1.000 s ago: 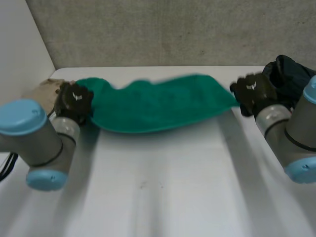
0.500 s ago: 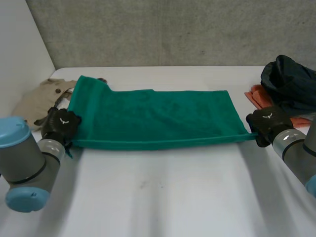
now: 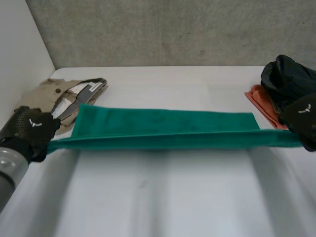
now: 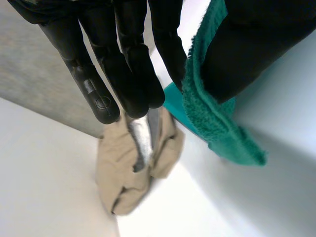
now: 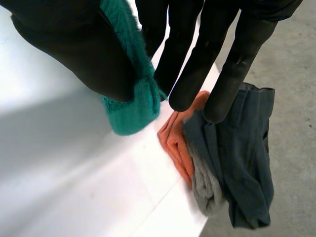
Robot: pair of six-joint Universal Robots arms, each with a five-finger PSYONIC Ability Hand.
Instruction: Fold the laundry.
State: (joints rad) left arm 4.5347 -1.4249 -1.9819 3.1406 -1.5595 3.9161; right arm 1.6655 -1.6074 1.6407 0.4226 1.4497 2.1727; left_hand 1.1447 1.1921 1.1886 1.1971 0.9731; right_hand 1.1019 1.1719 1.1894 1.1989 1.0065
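Now the towel [image 3: 163,129] is pulled taut over the table [image 3: 163,202], no longer slack; each end is pinched between thumb and fingers by the left hand [image 3: 29,131] and right hand [image 3: 302,119], readied for folding.

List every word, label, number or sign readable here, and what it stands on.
No words or numbers are readable.
White emblem, no letters: on the back of the left hand and the right hand.
The green towel and beige garment show no legible label.
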